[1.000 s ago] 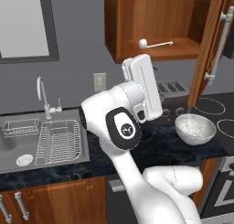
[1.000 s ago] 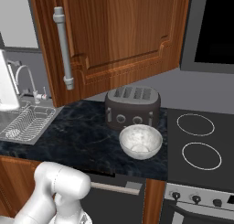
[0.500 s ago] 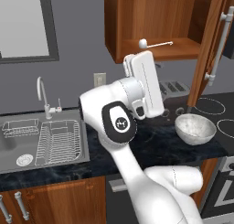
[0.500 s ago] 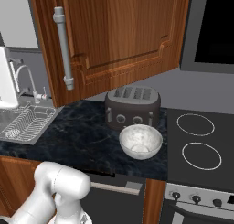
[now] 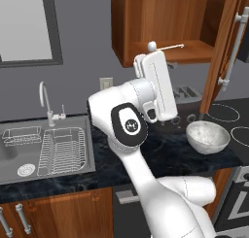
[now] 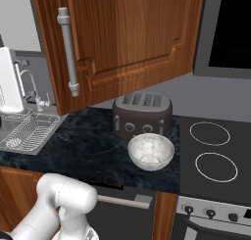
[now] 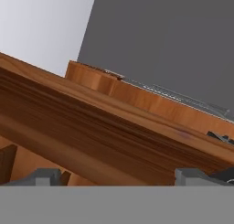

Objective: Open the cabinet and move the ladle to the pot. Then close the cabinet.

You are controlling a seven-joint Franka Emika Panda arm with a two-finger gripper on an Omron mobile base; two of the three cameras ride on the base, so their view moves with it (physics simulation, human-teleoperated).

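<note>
The cabinet (image 5: 165, 18) hangs open, its door (image 6: 132, 38) with the long silver handle (image 6: 68, 52) swung out to the right. On its bottom shelf lies the ladle (image 5: 168, 47), rounded whitish end to the left. My white hand (image 5: 156, 84) points upward just below and in front of the shelf's left part, close under the ladle's rounded end. In the hand view my gripper (image 7: 118, 176) is open, its dark tips far apart with nothing between them, facing the cabinet's wooden edge (image 7: 114, 127). The pot is out of view.
A white speckled bowl (image 6: 151, 151) and a dark toaster (image 6: 142, 114) stand on the dark counter under the door. The stove top (image 6: 211, 151) is to the right. A sink with a dish rack (image 5: 61, 149) and a tap (image 5: 47, 103) lies to the left.
My hand has risen a little toward the cabinet shelf. The ladle and the door have not moved, and the jaws stay open.
</note>
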